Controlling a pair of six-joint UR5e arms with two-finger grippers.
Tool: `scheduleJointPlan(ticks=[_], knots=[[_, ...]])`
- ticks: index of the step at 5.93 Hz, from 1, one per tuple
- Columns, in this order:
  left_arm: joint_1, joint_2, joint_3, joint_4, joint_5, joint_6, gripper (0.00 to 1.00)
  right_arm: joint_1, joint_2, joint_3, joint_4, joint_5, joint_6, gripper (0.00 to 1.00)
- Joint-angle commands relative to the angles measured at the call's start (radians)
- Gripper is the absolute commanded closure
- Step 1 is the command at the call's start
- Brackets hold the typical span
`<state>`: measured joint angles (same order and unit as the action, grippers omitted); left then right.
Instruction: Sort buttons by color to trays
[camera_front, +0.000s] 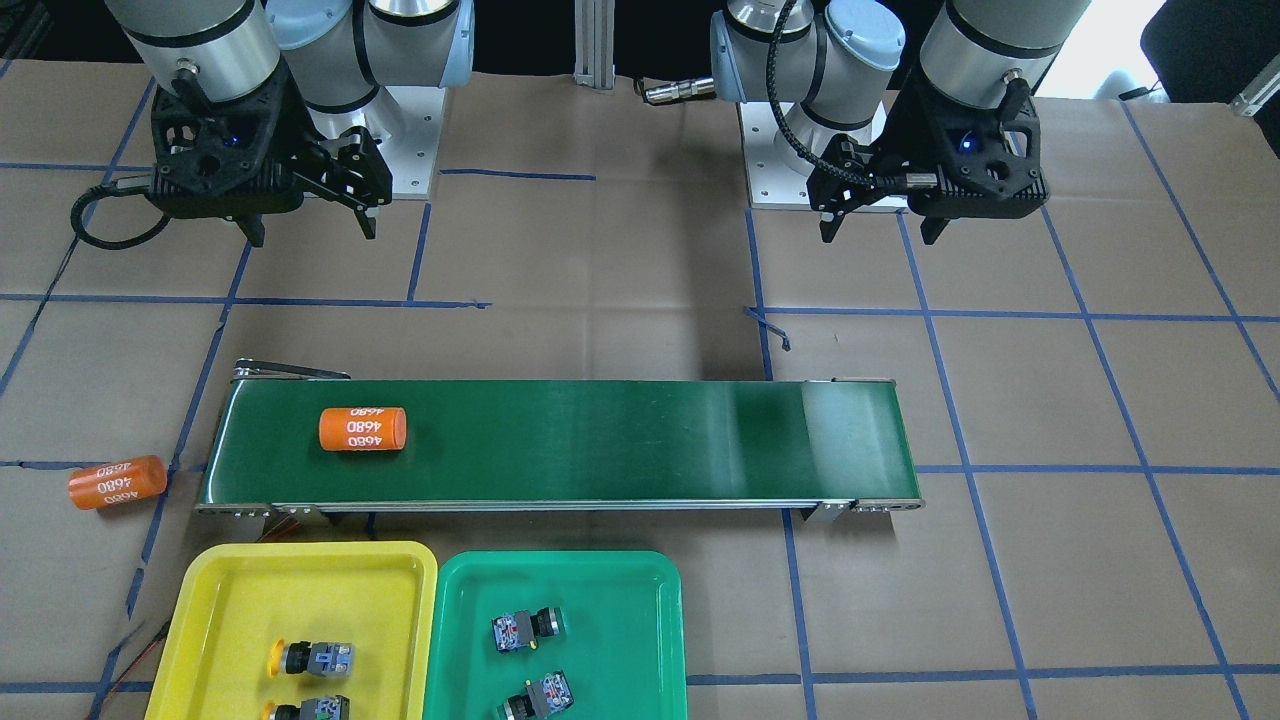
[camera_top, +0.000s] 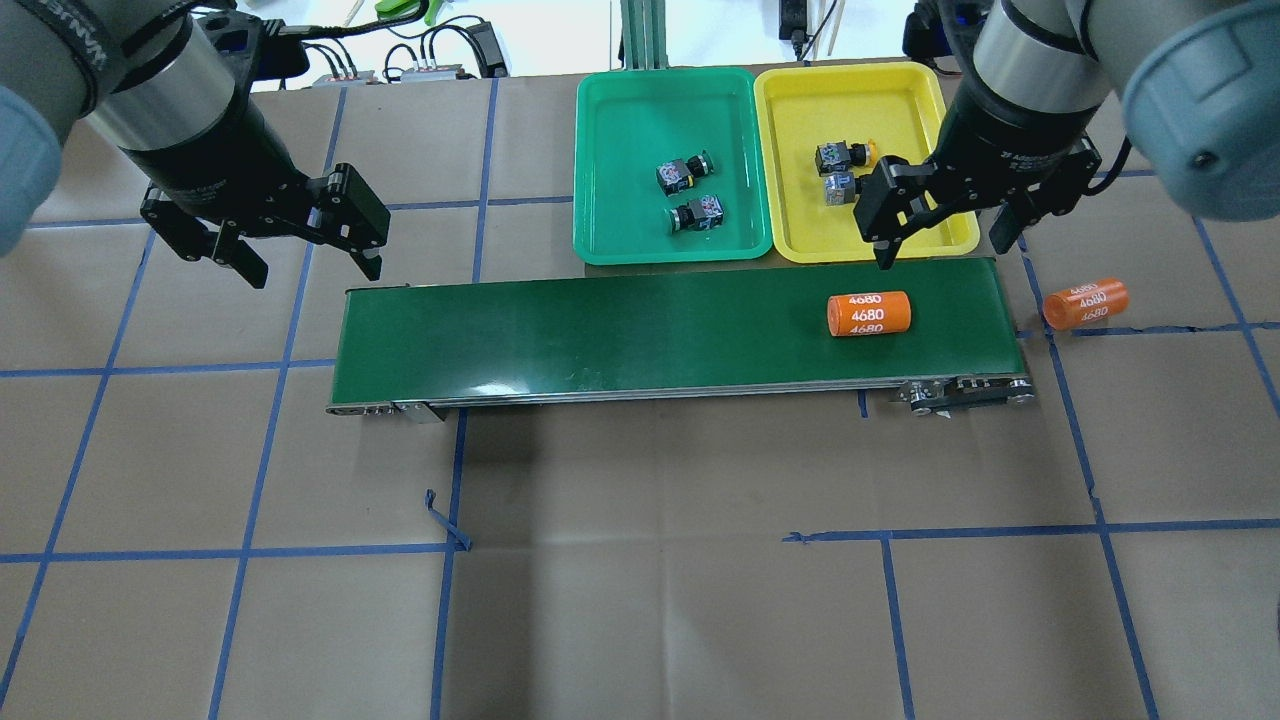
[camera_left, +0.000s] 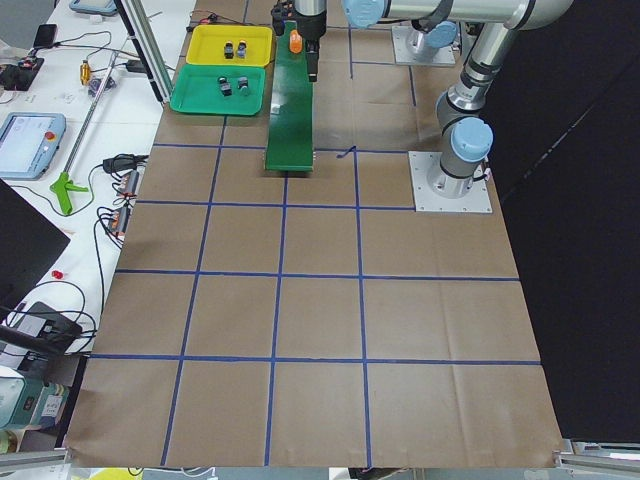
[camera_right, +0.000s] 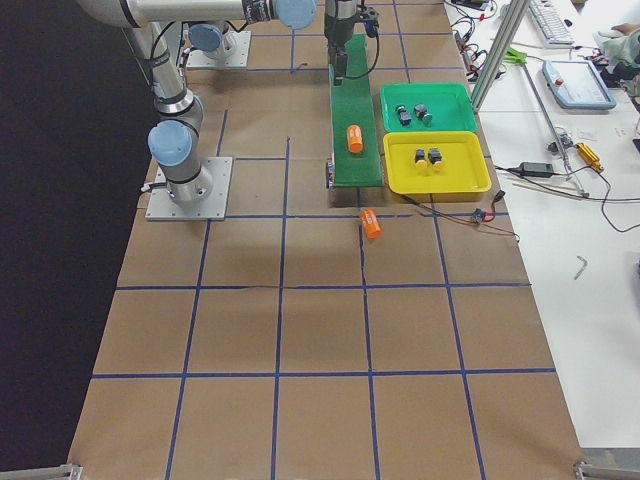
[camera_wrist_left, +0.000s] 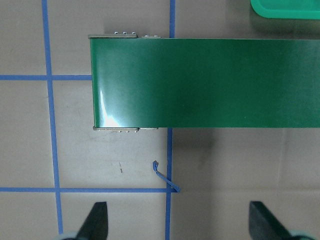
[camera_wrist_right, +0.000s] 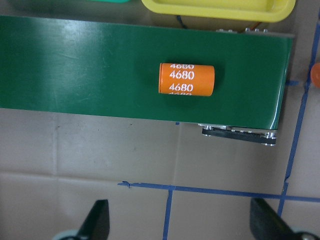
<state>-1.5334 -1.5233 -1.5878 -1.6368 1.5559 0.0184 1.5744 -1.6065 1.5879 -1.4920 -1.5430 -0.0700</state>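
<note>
Now buttons (camera_front: 318, 658) lie beyond right claw (camera_front: 314, 236).

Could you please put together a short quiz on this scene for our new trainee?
1. True or false: the left claw and the right claw are both open and hold nothing.
2. How many buttons lie in the green tray? A) one B) two C) four
3. Fill in: one orange cylinder lies on the conveyor belt; the other lies on the ____.
Key: 1 true; 2 B; 3 table.
</note>
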Motion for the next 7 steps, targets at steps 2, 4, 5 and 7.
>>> scheduleJointPlan(ticks=[2,4,5,7], knots=[[-0.001,0.0,0.002,0.0,0.0,0.0,0.02,-0.031,-0.007,-0.006,0.042,0.012,-0.002,0.0],[0.001,0.0,0.002,0.0,0.0,0.0,0.02,-0.022,-0.018,-0.051,0.056,-0.009,0.031,0.0],[0.001,0.0,0.002,0.0,0.001,0.0,0.02,-0.008,-0.012,-0.065,0.053,-0.012,0.091,0.0],[0.001,0.002,0.002,0.0,0.004,0.0,0.02,0.001,0.038,-0.12,0.056,-0.028,0.091,0.0]])
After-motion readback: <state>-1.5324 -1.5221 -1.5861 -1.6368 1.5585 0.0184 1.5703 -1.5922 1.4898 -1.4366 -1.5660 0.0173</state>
